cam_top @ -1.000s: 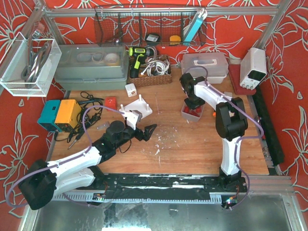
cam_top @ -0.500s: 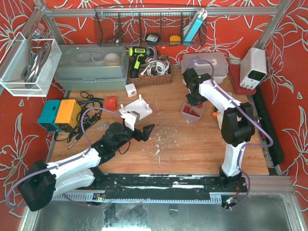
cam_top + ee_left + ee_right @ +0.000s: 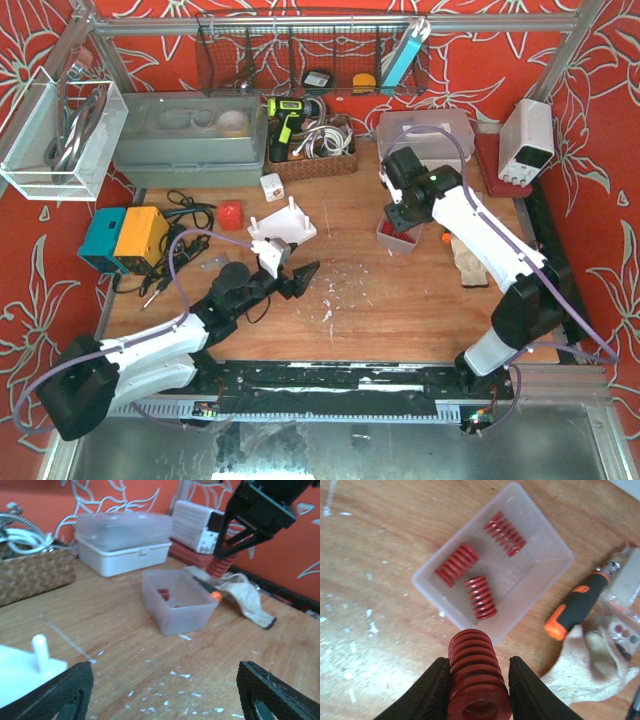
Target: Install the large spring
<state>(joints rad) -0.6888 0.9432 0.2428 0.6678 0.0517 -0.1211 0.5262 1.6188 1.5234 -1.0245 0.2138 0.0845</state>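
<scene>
Large spring (image 3: pixel 472 652): I hold it clamped in the right gripper (image 3: pixel 477 690), raised near the clear bin (image 3: pixel 530 592); left gripper (image 3: pixel 165 692) stands wide apart.

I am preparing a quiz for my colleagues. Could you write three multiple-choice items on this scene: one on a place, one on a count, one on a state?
1. Where does the orange-and-black tool lie? A) in the clear bin B) on the table beside the bin C) in the right gripper
2. How many red springs lie in the bin? A) one B) two C) three
3. What state is the right gripper in? A) shut on the large spring B) open C) shut on the tool
Answers: 1 B, it rests on wood outside the bin; 2 C, three show in the right wrist view; 3 A, the jaws press the spring's sides.
</scene>
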